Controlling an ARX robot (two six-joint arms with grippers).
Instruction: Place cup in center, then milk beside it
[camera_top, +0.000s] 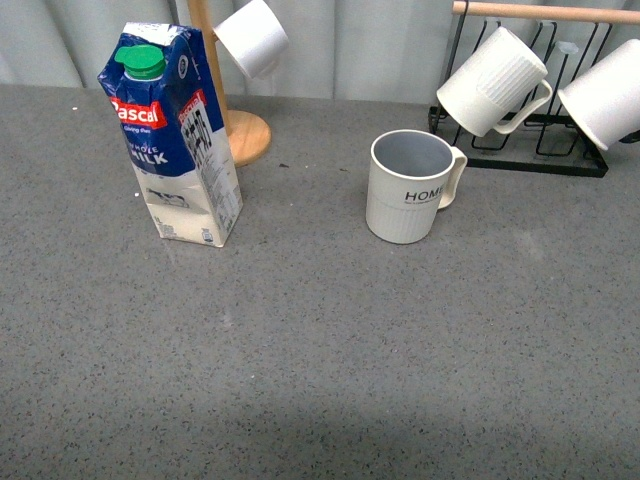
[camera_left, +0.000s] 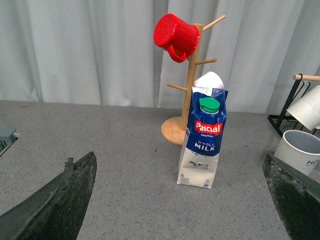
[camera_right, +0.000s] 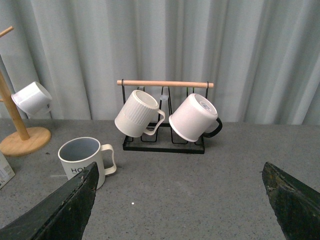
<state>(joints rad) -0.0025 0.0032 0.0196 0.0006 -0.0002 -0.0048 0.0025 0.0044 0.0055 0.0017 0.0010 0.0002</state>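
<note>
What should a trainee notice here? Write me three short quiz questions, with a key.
1. True or false: the Pascual milk carton stands upright with its green cap on.
2. What hangs highest on the wooden mug tree? A. a red mug B. a blue mug C. a glass
3. How many mugs hang on the black rack?
Key: 1 true; 2 A; 3 two, a ribbed white mug and a smooth white mug with a black handle.

the grey counter (camera_top: 320, 360) bears the milk (camera_top: 175, 140), the cup (camera_top: 410, 190) (both upright), a wooden mug tree (camera_top: 248, 136) and a black rack (camera_top: 540, 164).
</note>
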